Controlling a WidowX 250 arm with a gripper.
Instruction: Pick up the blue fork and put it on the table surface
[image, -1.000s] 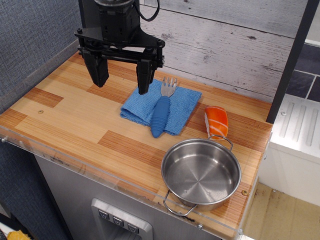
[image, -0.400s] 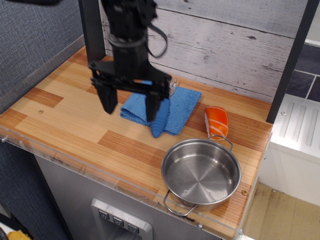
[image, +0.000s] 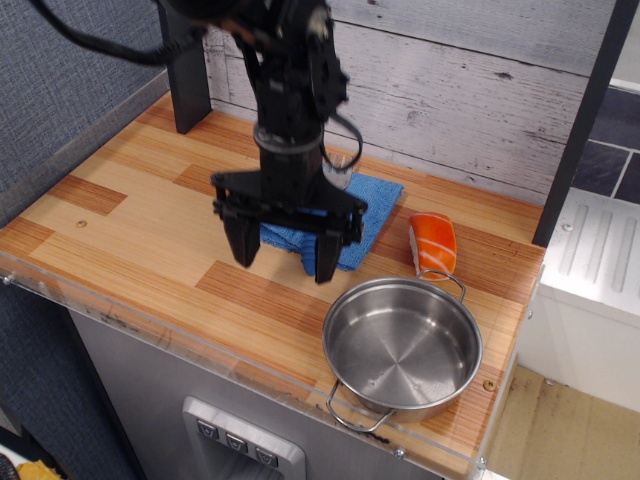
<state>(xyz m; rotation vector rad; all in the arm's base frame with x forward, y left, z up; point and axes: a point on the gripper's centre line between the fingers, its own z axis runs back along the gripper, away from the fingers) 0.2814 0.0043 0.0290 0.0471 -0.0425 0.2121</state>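
Note:
My gripper (image: 285, 255) is open, its two black fingers (image: 243, 243) pointing down over the front edge of the folded blue cloth (image: 375, 205). It hangs low, near the wooden table surface (image: 130, 230). The blue fork lay on that cloth in the earlier frames. The gripper body and wrist now hide only its middle. I cannot tell whether the fingers touch anything.
A steel pot (image: 403, 345) with two handles stands at the front right, close to the right finger. An orange salmon toy (image: 434, 243) lies right of the cloth. A plank wall (image: 480, 90) backs the table and a clear plastic rim (image: 200, 345) lines the front.
The open gripper has moved from the back left, forward and to the right, and lower, and now covers the fork's and the cloth's middle. The fork, cloth and pot have not visibly moved.

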